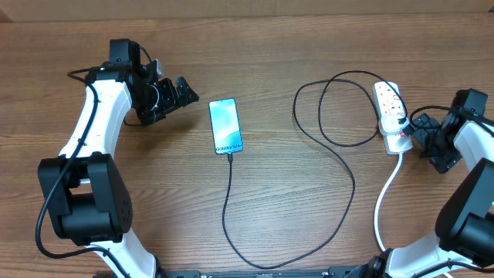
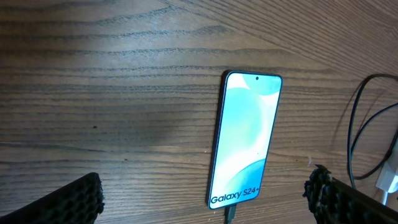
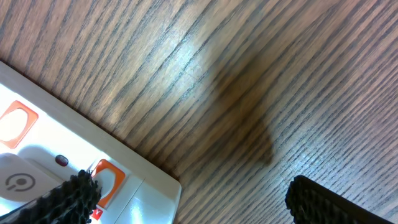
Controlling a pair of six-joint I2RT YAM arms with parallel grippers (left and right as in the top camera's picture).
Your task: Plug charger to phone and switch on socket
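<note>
The phone [image 1: 225,126] lies flat on the table with its cyan screen lit; it also shows in the left wrist view [image 2: 245,137]. The charger cable [image 1: 351,181] runs from the phone's near end in a long loop to the white socket [image 1: 388,106]. Its connector [image 2: 229,215] sits at the phone's bottom edge. My left gripper [image 1: 184,93] is open and empty, left of the phone, and its fingers [image 2: 202,196] are raised beside the phone's upper half. My right gripper [image 1: 417,136] is open beside the socket's near end. In the right wrist view, one finger of the gripper [image 3: 193,199] overlaps an orange-red switch [image 3: 107,180] on the socket [image 3: 134,186].
A white lead [image 1: 390,181] runs from the socket toward the table's front edge. The white charger plug [image 1: 402,123] sits in the socket's middle. Bare wood lies between the phone and the cable loop.
</note>
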